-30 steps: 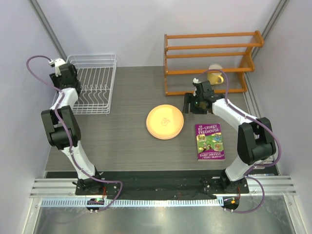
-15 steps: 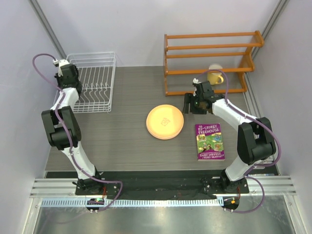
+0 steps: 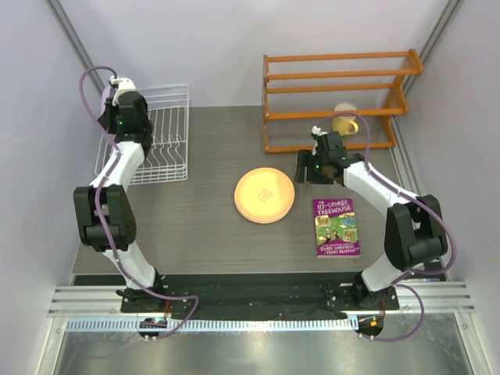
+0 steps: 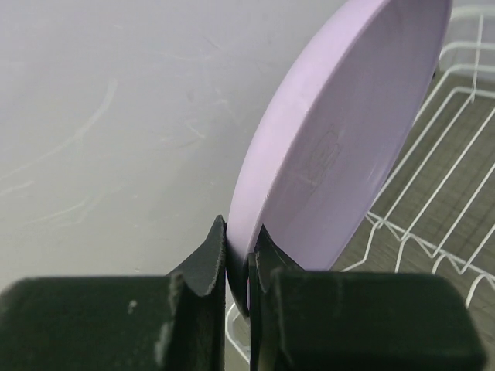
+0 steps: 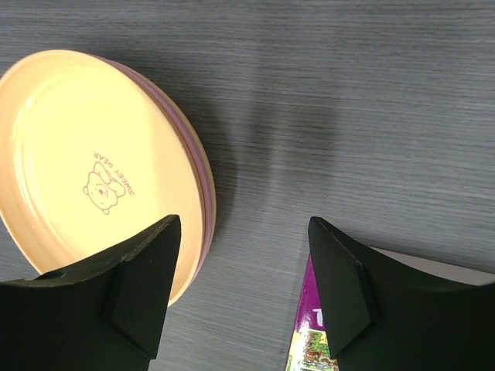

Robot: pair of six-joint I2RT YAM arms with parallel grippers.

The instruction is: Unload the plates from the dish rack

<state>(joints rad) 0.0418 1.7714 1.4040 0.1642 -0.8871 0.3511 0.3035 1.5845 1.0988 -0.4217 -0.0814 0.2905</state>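
We grip the lavender plate (image 4: 340,131) by its rim, edge-on, left fingers (image 4: 207,259) clamped tight, likely to lift it clear of the dish rack (image 3: 168,133) below. Other plates (image 3: 265,195) sit stacked on the table (image 3: 203,211); right fingers (image 5: 143,274) hang wide open beside them, empty.

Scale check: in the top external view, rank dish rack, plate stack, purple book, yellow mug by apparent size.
1. dish rack
2. plate stack
3. purple book, nearly the stack's size
4. yellow mug

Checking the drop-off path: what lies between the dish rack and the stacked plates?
Nothing; the top view shows bare table between the dish rack and the stacked plates.
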